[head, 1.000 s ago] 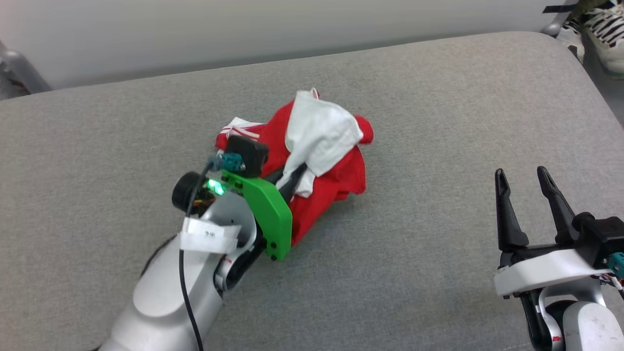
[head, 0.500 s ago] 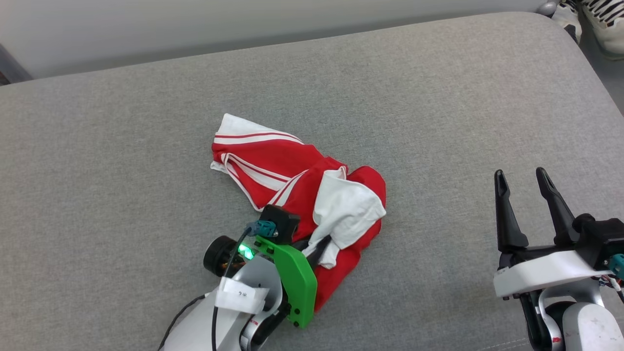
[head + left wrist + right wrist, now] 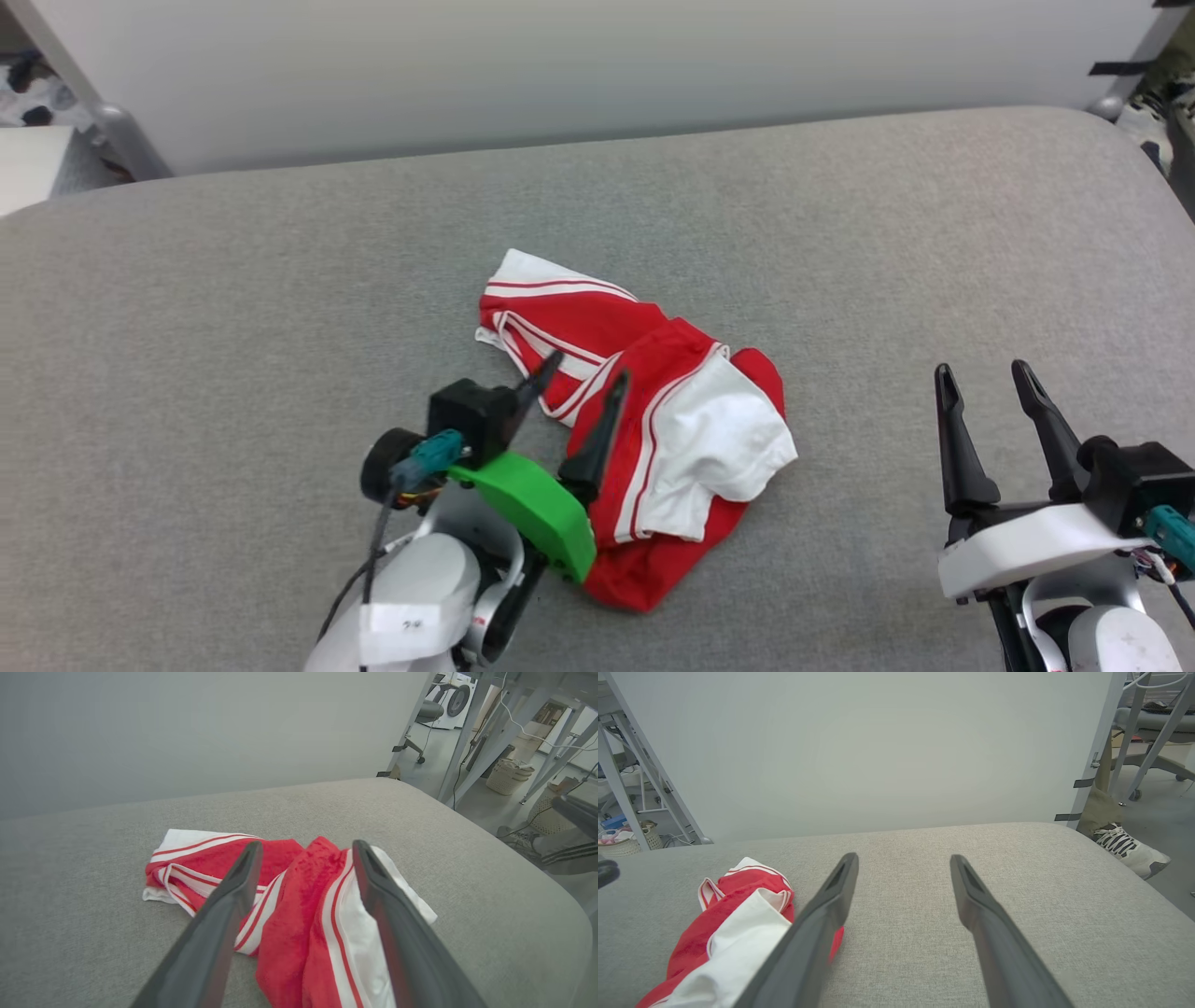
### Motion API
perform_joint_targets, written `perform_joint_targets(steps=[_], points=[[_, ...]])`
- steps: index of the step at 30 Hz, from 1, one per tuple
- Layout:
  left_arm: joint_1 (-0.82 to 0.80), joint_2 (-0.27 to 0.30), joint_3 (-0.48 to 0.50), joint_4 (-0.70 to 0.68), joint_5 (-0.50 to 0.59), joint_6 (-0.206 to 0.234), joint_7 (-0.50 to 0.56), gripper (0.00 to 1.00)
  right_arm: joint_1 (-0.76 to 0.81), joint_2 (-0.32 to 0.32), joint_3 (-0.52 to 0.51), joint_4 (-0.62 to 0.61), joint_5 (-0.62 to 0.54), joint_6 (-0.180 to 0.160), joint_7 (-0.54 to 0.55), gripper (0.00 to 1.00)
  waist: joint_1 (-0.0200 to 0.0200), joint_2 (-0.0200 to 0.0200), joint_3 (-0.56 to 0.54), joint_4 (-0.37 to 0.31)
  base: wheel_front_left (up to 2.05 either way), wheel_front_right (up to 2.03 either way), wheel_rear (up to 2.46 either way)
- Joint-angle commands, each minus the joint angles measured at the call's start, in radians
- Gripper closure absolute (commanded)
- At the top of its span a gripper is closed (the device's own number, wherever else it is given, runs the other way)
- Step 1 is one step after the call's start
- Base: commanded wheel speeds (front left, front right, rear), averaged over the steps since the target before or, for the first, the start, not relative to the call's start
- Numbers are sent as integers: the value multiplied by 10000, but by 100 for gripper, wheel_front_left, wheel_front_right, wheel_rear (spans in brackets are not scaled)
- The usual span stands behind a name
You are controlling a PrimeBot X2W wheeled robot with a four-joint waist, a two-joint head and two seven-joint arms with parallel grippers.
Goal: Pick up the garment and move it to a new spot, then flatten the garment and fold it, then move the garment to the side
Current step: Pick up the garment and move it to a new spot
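The garment point(image 3: 653, 439) lies crumpled on the grey cushioned surface point(image 3: 280, 280), red with white sleeve fabric and red-and-white striped trim. My left gripper point(image 3: 586, 371) stands open just above the garment's left part, its two dark fingers spread with no cloth between them. In the left wrist view the garment point(image 3: 299, 905) spreads below and between the open fingers of the left gripper point(image 3: 306, 847). My right gripper point(image 3: 980, 369) is open at the lower right, well clear of the cloth. From the right wrist the garment point(image 3: 733, 924) shows at the lower left, beside the right gripper point(image 3: 903, 858).
A pale wall point(image 3: 560, 65) runs behind the cushion's far edge. A person's shoe point(image 3: 1129, 847) rests on the floor past the right end. Table legs and a basket point(image 3: 509, 772) stand further off on the right.
My left gripper has opened and let go of the garment, which now lies lower and flatter on the cushion. The head camera has shifted. The right gripper stays as it was.
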Motion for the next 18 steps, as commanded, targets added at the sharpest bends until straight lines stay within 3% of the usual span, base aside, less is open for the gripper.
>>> perform_joint_targets(steps=[1,9,18], points=[[211,121,216,-120,68,175,-290,0,127,7,4,24,-42,-7,55,0,0,0,-293,324,0,0,0],[723,759,1459,-543,60,1110,-1174,0,341,7,-48,-34,-92,-7,197,0,0,0,-566,639,0,0,0],[1713,1778,2204,-964,110,1691,-1201,0,764,7,-64,-130,-167,-7,462,0,0,0,-987,775,0,0,0]])
